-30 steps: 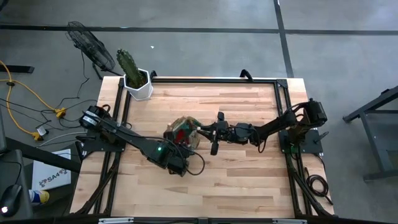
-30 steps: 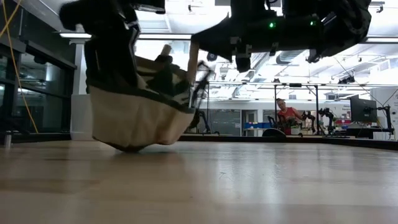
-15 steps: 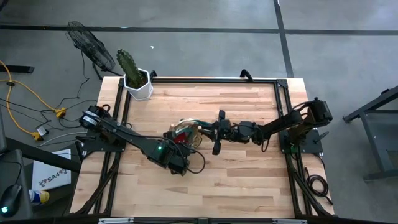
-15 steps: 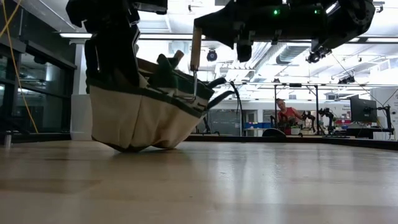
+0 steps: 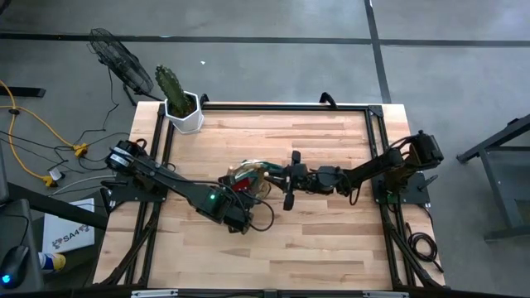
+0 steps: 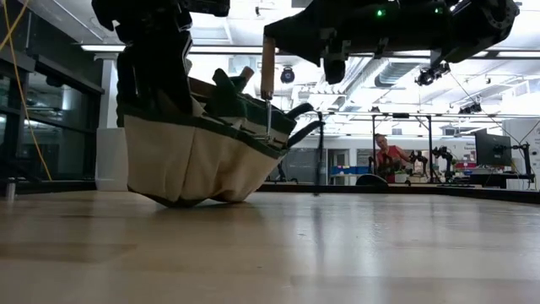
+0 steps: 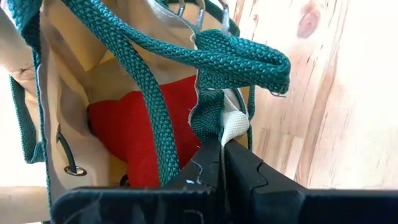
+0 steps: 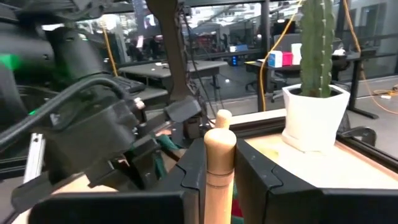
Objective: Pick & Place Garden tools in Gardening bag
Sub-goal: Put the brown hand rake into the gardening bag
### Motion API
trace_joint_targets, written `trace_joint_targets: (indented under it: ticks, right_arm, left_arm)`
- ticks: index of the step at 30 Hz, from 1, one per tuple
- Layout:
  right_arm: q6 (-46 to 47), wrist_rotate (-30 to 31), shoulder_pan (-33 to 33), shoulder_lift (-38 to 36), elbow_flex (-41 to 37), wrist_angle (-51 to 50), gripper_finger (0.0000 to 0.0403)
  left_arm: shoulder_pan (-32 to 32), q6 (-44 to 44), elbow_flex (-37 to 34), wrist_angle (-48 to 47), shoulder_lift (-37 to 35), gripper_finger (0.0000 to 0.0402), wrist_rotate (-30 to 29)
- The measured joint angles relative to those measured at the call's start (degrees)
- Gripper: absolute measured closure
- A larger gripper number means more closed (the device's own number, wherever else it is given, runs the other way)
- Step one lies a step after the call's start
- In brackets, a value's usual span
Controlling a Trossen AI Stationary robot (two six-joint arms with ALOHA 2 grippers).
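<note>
With the left gripper [image 7: 214,163] clamped on the round tan, green-trimmed fabric bag's [image 6: 190,156] rim, the right gripper [image 8: 219,167], gripping a wooden-handled metal tool [image 6: 267,80], should lower it straight into the bag's opening.

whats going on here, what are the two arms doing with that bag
The left claw is shut on the rim of the tan gardening bag, holding it tilted on the table. The right claw grips the wooden handle of a garden tool upright, metal end down at the bag's open mouth. A red glove-like piece is inside the bag. A potted cactus stands at the table's far corner.
</note>
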Motion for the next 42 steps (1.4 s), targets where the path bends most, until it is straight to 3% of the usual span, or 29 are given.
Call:
trace_joint_targets:
  ticks: [9, 21, 37, 42]
  right_arm:
    - [-0.2, 4.0, -0.6, 0.0, 0.0, 0.0, 0.0358]
    - [1.4, 3.8, 0.0, 0.0, 0.1, -0.1, 0.0358]
    - [3.2, 2.5, 0.7, -0.1, 0.1, -0.8, 0.0359]
    - [5.0, 6.5, 1.1, -0.1, 0.2, -2.4, 0.0359]
  left_arm:
    - [0.0, 0.7, 0.0, 2.5, -0.3, 0.0398, 0.6]
    - [0.0, 3.8, 0.1, 9.9, -1.5, 0.0398, -1.1]
    - [0.0, 3.1, 0.1, 11.7, -1.6, 0.0399, -5.8]
    - [0.0, 2.7, 0.0, 12.9, -1.6, 0.0399, -8.7]
